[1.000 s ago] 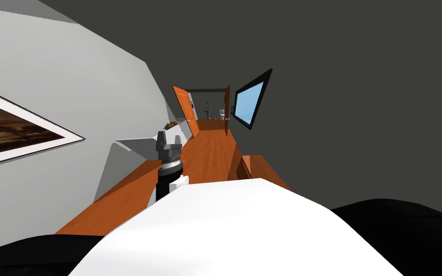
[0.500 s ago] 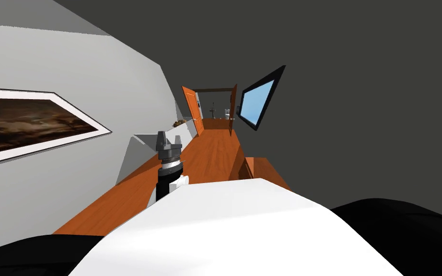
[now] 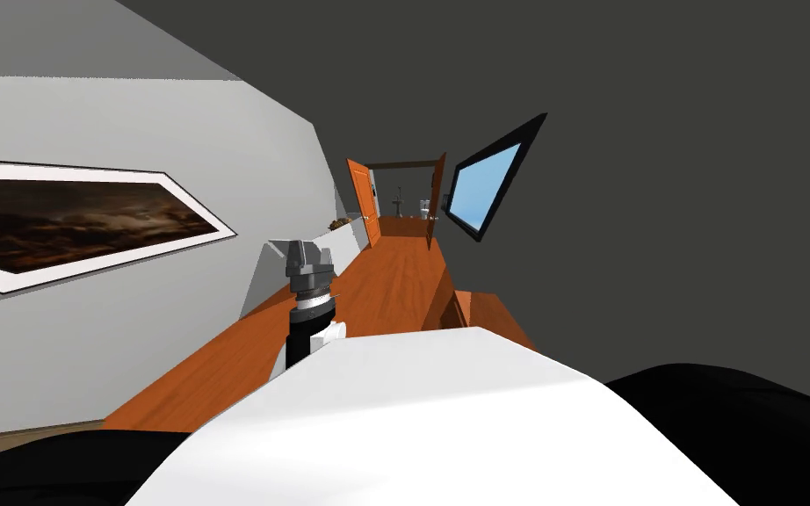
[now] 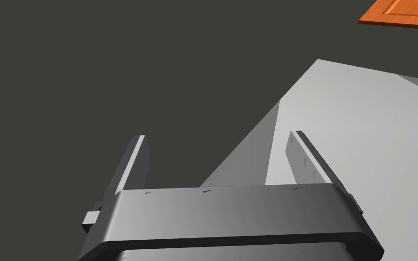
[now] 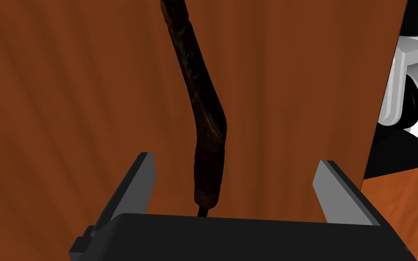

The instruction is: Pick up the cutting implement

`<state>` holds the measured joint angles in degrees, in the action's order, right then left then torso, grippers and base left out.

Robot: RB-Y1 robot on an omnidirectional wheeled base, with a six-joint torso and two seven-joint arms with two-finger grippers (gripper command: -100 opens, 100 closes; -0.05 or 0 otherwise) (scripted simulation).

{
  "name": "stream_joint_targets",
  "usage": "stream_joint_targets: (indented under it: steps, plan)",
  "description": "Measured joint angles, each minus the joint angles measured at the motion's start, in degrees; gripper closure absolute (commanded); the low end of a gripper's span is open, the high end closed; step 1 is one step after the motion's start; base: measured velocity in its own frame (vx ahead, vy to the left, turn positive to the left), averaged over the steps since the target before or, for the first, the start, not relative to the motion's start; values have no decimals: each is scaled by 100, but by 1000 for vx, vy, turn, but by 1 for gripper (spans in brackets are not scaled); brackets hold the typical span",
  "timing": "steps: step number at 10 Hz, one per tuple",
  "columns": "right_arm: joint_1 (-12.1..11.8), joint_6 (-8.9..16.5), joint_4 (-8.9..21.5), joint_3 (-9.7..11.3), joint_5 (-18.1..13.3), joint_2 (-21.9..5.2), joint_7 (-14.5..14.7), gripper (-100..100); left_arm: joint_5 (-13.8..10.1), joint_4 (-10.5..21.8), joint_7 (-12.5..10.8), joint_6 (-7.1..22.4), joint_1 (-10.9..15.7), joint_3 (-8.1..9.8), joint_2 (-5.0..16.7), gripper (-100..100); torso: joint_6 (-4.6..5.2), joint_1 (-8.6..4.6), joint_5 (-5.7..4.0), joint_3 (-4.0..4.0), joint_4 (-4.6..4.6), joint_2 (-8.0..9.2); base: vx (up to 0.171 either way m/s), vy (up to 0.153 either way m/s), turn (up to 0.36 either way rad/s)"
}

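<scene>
Right wrist view: cutting implement [image 5: 203,118], long, slim, dark brown to black, rough and mottled, bent partway along. It lies flat on the desk [image 5: 67,90], a brown top with streaked wood grain and a straight edge. Its thick end sits between the fingers of the right hand [image 5: 235,159], which are spread wide and touch nothing. Left hand [image 4: 217,136]: raised ahead of the chest, flat grey blades wide apart, holding nothing.
</scene>
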<state>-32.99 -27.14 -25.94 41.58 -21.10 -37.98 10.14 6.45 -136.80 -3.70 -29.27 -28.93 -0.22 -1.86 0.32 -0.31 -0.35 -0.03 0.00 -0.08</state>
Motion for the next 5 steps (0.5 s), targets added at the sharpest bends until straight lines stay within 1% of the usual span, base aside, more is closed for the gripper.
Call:
stream_joint_targets:
  steps: [1,2,3,4,5]
  plan:
    - [5,-30,70,4,175,43,113,-100,0,0,0,0,-1,0,0,0,3,0,1,-2,-1,-4,-28,-12,416]
    - [-144,47,47,46,345,123,238,-100,0,0,0,0,1,-1,0,0,-5,1,2,0,0,0,-22,23,132]
    - [-223,107,45,58,519,177,384,-100,0,0,0,0,-1,0,0,0,3,12,3,-1,-1,-2,0,0,0]
    - [-231,102,94,61,693,206,462,-100,0,0,0,0,-1,0,0,0,2,7,3,-5,-2,-9,5,-6,-18]
    - [-230,87,116,63,844,212,483,-100,0,0,0,0,-1,0,0,0,2,4,2,-7,-3,-12,-54,49,173]
